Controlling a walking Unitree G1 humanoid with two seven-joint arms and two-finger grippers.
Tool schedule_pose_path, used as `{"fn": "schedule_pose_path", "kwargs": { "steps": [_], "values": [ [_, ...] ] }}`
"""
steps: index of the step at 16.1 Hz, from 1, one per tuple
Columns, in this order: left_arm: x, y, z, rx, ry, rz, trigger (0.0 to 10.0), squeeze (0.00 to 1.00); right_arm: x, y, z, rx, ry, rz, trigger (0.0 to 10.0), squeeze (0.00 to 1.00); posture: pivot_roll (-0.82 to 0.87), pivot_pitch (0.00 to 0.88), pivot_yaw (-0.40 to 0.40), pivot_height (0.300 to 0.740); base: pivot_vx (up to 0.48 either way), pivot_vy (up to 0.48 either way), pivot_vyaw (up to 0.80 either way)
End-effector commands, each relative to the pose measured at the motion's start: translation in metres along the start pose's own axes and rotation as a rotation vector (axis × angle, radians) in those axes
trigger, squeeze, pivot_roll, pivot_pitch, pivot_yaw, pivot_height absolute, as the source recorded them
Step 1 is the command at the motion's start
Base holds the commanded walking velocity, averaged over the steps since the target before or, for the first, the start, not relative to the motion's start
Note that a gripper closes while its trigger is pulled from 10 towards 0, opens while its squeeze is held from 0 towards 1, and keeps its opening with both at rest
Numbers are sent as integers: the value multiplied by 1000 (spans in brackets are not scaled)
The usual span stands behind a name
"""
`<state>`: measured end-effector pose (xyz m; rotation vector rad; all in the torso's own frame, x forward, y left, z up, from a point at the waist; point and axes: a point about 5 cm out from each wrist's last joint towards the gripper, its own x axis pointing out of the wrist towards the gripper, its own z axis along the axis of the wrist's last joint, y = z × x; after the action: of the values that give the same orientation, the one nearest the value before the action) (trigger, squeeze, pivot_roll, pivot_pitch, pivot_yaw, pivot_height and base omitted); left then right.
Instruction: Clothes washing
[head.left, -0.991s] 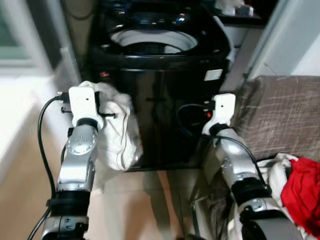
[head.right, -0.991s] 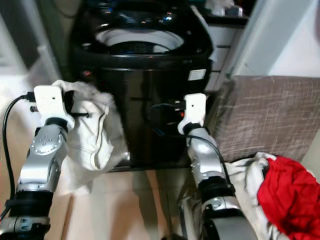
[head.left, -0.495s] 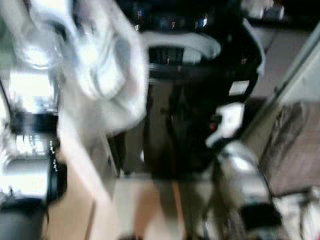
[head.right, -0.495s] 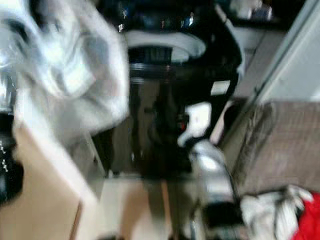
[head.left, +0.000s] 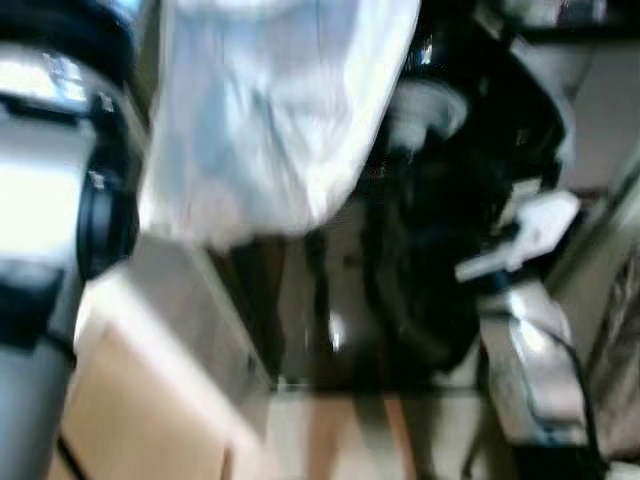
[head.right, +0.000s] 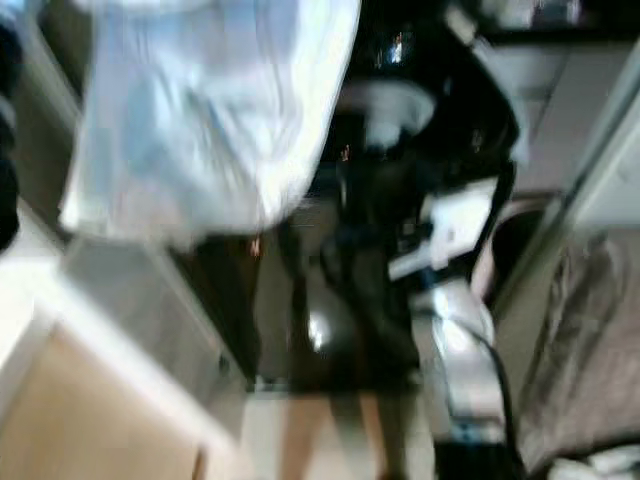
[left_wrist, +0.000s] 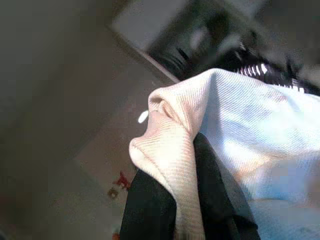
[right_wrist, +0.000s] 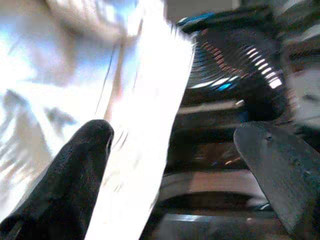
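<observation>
Head views blurred. Left gripper (left_wrist: 175, 200) clamped on fold of white garment (head.left: 270, 110), cloth pinched between black fingers (left_wrist: 145, 210). Garment hangs in upper left of frame, draped before black washing machine (head.left: 440, 250) at centre. Right gripper (right_wrist: 175, 170) right of centre, fingers spread apart, nothing between them, pointing at machine and cloth.

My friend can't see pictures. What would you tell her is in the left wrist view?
The robot's left hand is shut on a fold of white cloth, pinched between its two black fingers. Behind it is a blurry dim floor and something dark, too blurred to name.
</observation>
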<state>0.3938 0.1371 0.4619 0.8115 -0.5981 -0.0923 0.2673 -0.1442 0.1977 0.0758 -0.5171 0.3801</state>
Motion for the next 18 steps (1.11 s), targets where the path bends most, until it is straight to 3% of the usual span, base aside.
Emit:
{"fn": "schedule_pose_path", "kwargs": {
  "steps": [1, 4, 6, 7, 8, 9, 13, 14, 18],
  "values": [
    [5, 12, 25, 74, -71, 67, 10000, 0, -1, -2, 7, 6, -16, -5, 10000, 0, -237, 0, 165, 740, 480, 0, 0],
    [-1, -40, -24, -13, 122, -118, 10000, 0, 1, 12, 43, 16, -84, 35, 10000, 0, -264, 0, 178, 740, 0, 0, 0],
    [-23, -93, -72, -24, 283, -304, 10000, 0, 6, 10, 68, -8, -127, 77, 10000, 0, -289, 0, 168, 740, 0, 0, 0],
    [-30, -105, -82, -66, 323, -345, 10000, 0, 6, 8, 68, -8, -124, 77, 10000, 0, -290, 0, 164, 740, 0, 0, 0],
    [-40, -117, -96, -171, 380, -366, 10000, 118, 9, 8, 68, 4, -121, 74, 10000, 0, -286, 0, 159, 740, 0, 0, 0],
    [-51, -131, -109, -169, 431, -412, 10000, 1000, 12, 9, 64, 11, -109, 70, 10000, 0, -283, 0, 155, 740, 0, 0, 0],
    [-73, -158, -130, -196, 510, -464, 10000, 1000, 15, 15, 61, 63, -80, 58, 10000, 0, -276, 0, 148, 740, 0, 0, 0],
    [-73, -158, -130, -230, 514, -452, 10000, 1000, 15, 17, 60, 71, -71, 60, 10000, 0, -277, 0, 149, 740, 0, 0, 0],
    [-67, -145, -129, -537, 531, -294, 10000, 1000, 11, 17, 50, 75, -26, 37, 10000, 0, -287, 0, 157, 740, 0, 0, 0]
  ]
}}
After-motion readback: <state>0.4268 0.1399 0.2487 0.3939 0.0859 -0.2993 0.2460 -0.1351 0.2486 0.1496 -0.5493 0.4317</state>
